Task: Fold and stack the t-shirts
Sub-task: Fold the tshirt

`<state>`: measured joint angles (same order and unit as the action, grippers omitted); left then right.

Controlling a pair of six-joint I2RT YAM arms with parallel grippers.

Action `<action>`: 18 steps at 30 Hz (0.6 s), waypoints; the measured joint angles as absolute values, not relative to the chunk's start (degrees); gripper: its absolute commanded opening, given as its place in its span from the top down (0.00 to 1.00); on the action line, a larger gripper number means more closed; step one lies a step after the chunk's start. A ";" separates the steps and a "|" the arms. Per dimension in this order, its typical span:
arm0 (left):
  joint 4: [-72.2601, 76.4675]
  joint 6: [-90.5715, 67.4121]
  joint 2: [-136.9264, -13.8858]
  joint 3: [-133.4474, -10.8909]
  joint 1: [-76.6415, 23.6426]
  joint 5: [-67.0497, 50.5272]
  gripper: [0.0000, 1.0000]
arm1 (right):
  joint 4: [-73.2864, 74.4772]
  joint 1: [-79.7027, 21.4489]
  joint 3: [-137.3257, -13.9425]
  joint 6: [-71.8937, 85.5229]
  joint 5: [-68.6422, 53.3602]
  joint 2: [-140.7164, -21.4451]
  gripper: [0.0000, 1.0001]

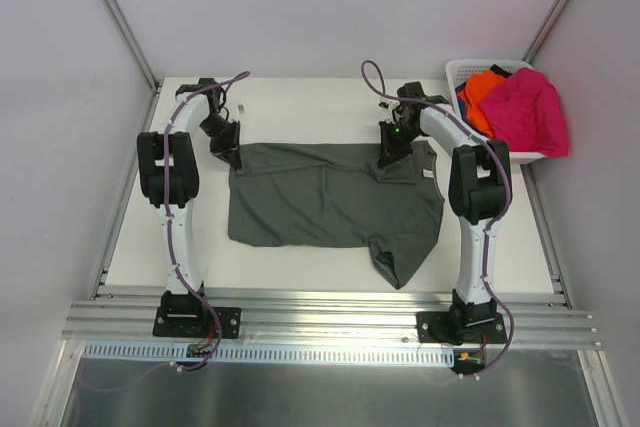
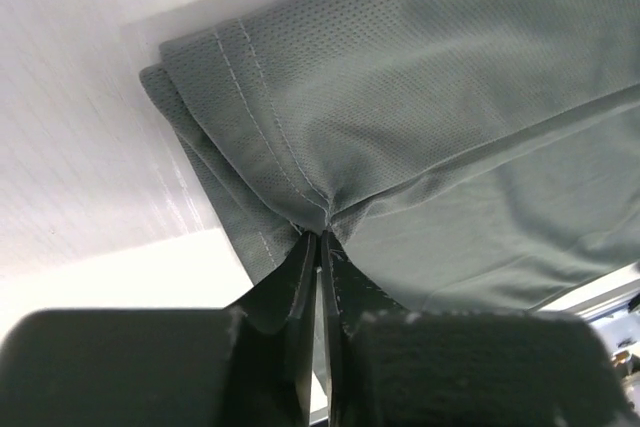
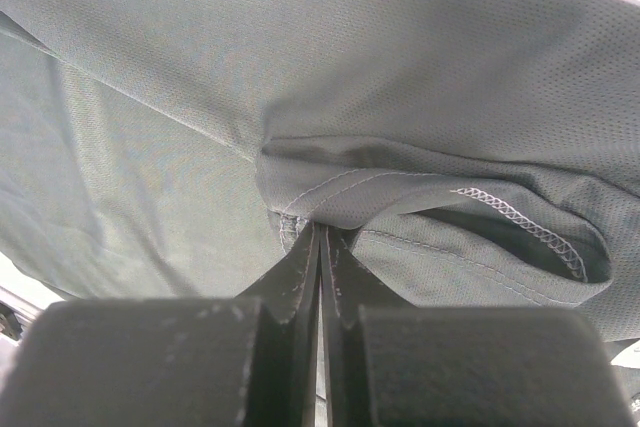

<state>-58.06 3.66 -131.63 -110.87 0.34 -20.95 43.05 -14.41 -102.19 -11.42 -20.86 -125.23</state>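
The large dark grey-green t-shirt (image 1: pixel 330 202) lies spread on the white table, one sleeve hanging toward the near edge at right. My left gripper (image 1: pixel 228 155) is shut on its far left hemmed corner (image 2: pixel 300 197). My right gripper (image 1: pixel 386 159) is shut on the hem of the folded-in sleeve. A magenta-pink t-shirt (image 1: pixel 527 112) and an orange t-shirt (image 1: pixel 482 92) lie heaped in the basket, with a bit of blue cloth (image 1: pixel 462 90) beside the orange one.
The white lattice basket (image 1: pixel 470 69) stands at the table's far right corner. White enclosure walls and metal frame posts border the table. An aluminium rail (image 1: pixel 320 322) runs along the near edge by the arm bases.
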 measured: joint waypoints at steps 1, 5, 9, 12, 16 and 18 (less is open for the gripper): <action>-58.02 3.60 -131.63 -110.87 0.36 -20.95 1.00 | 43.05 -14.41 -102.19 -11.44 -20.86 -125.23 0.99; -57.91 3.60 -131.63 -110.87 0.34 -20.91 1.00 | 43.03 -14.41 -102.19 -11.51 -20.84 -125.23 0.99; -57.93 3.60 -131.63 -110.98 0.34 -20.36 1.00 | 42.96 -14.33 -102.19 -12.08 -20.60 -125.19 0.99; -57.98 3.60 -131.63 -111.72 0.36 -19.88 1.00 | 42.96 -14.11 -102.19 -12.40 -20.38 -125.05 0.99; -57.87 3.64 -131.63 -114.04 0.45 -19.00 1.00 | 43.11 -13.41 -102.15 -12.71 -20.23 -124.33 0.99; -57.74 3.64 -131.63 -114.87 0.47 -18.94 1.00 | 43.11 -13.19 -101.67 -12.69 -20.21 -123.33 0.99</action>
